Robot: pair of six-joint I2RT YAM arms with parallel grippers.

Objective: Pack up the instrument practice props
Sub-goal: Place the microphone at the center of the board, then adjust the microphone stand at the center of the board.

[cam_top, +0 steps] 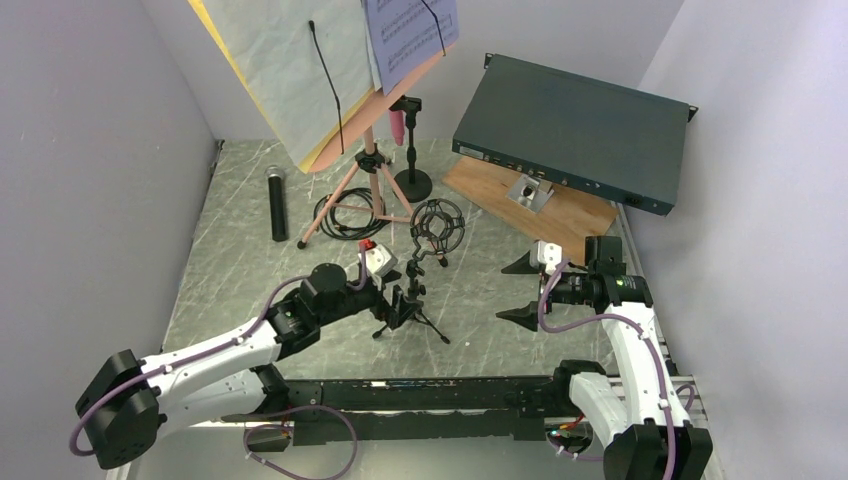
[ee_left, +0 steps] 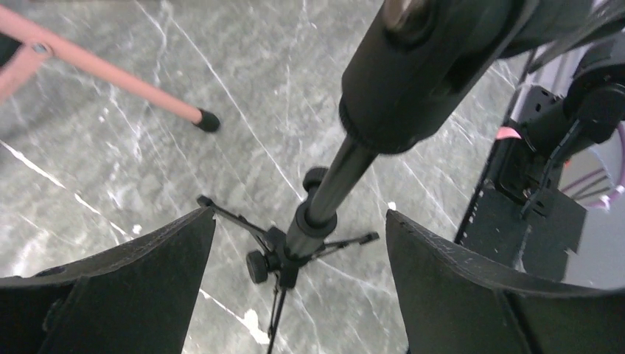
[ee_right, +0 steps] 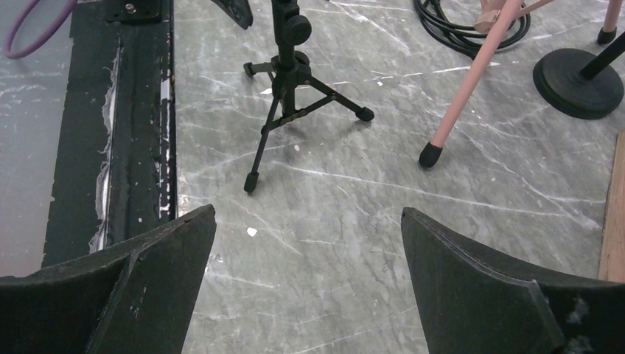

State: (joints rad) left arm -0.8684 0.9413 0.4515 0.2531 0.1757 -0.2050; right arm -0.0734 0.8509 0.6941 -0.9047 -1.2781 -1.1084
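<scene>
Black mic stand [ee_right: 286, 70] stands near the table's [cam_top: 250, 290] front middle, left gripper [ee_left: 300, 214] wide open straddling its pole, right gripper [ee_right: 306, 214] open, empty; best closed squarely, low on the pole, to avoid tipping.

Table [cam_top: 230, 270]: grey marble-look top, white veins, a few white specks, slight sheen. Plain pale lilac-grey panels enclose it on three sides: left wall [cam_top: 90, 150], back wall [cam_top: 560, 30], right wall [cam_top: 760, 200]. All are bare and matte, with straight seams where they meet. The left wall meets the table edge with a narrow dark gap. Black strip [ee_right: 140, 110] along the near table edge, scuffed, with white scrape marks. Light is even and diffuse from above; shadows are soft and faint. No floor visible.
</scene>
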